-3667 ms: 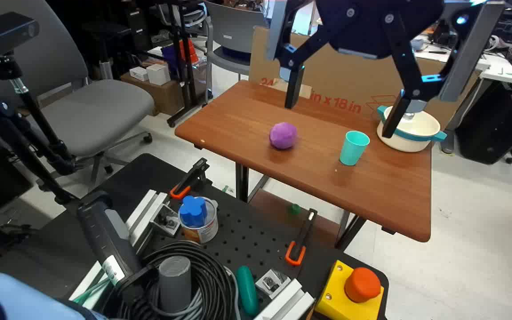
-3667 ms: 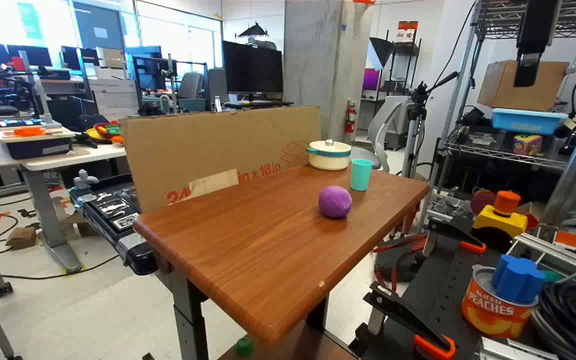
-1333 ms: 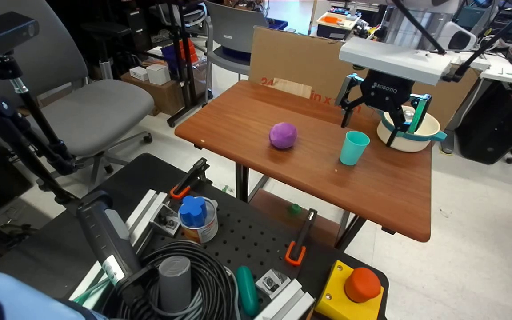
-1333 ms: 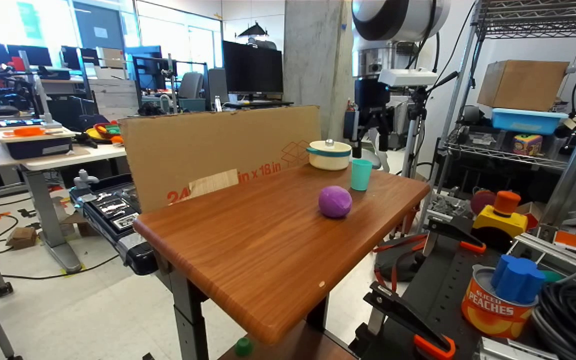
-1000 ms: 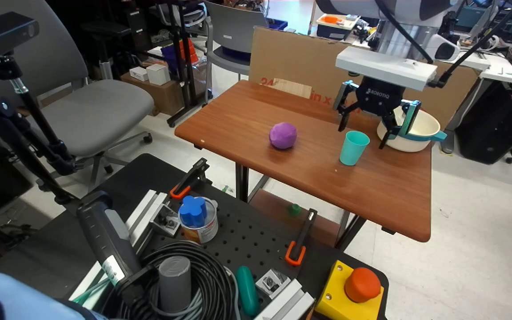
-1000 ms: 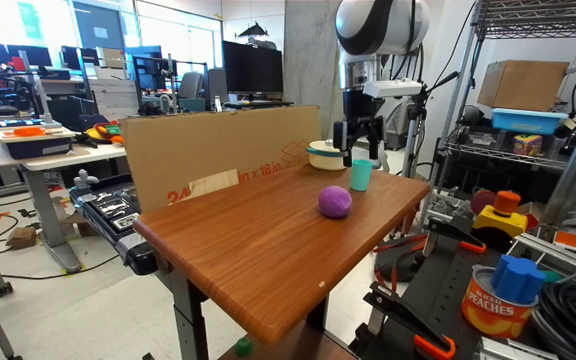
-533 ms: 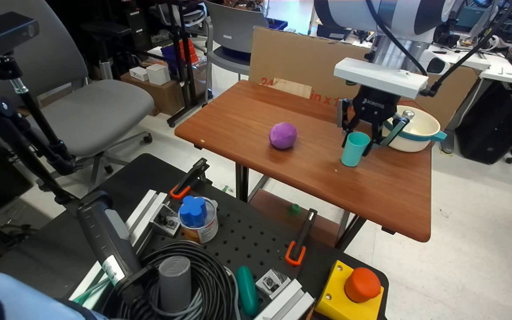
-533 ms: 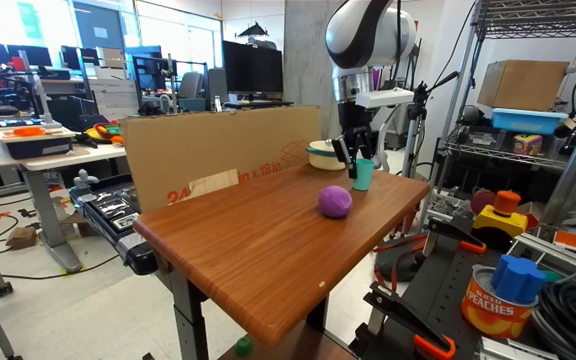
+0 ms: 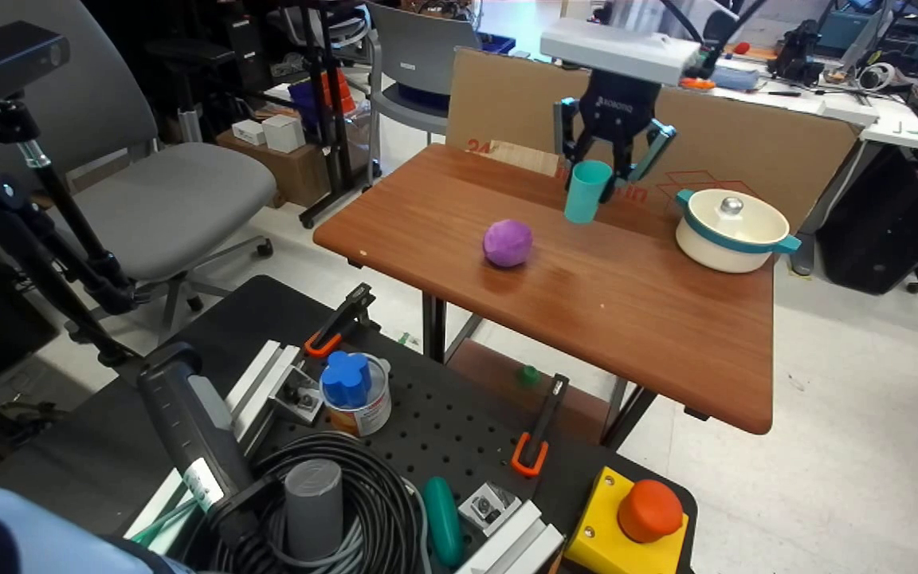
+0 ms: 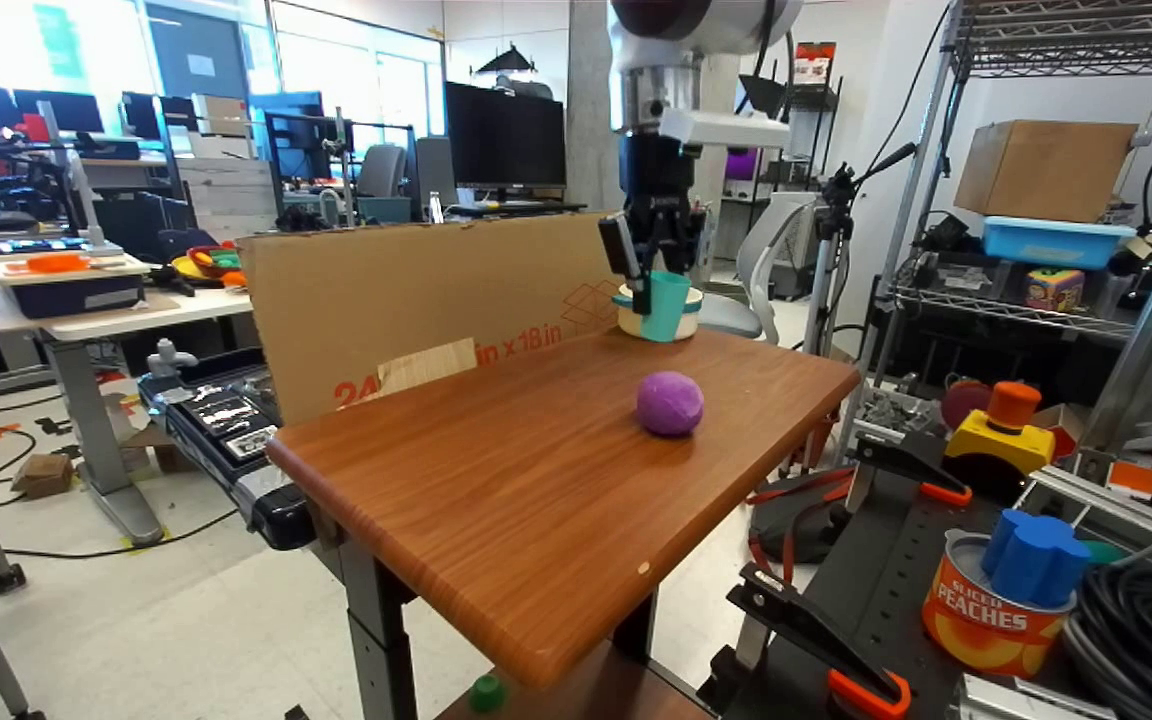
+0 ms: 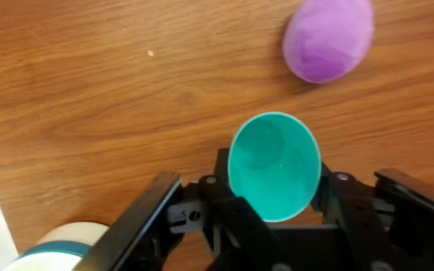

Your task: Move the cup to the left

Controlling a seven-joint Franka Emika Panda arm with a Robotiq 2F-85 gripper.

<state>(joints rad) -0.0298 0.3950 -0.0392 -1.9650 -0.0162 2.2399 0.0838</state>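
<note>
The teal cup (image 9: 584, 196) is off the table, with my gripper (image 9: 589, 186) shut on it near the rim. One finger presses on each side of its wall. In an exterior view the cup (image 10: 668, 306) hangs in front of the pot, leaning slightly, its base above the wooden table (image 10: 496, 470). From the wrist view I look down into the cup (image 11: 273, 169), which appears to hold nothing. Dark fingertips flank it there, partly hidden behind it.
A purple ball (image 9: 508, 243) rests on the table near the cup. The cream pot (image 9: 722, 247) with teal band and lid stands near a table edge. A cardboard sheet (image 9: 507, 104) rises along the back edge. A yellow button box (image 9: 594, 526) sits on the black cart.
The gripper came down over the cup and its jaws came together on it. Since half a second ago the cup has risen and shifted leftward in both exterior views. Ball and pot stayed put.
</note>
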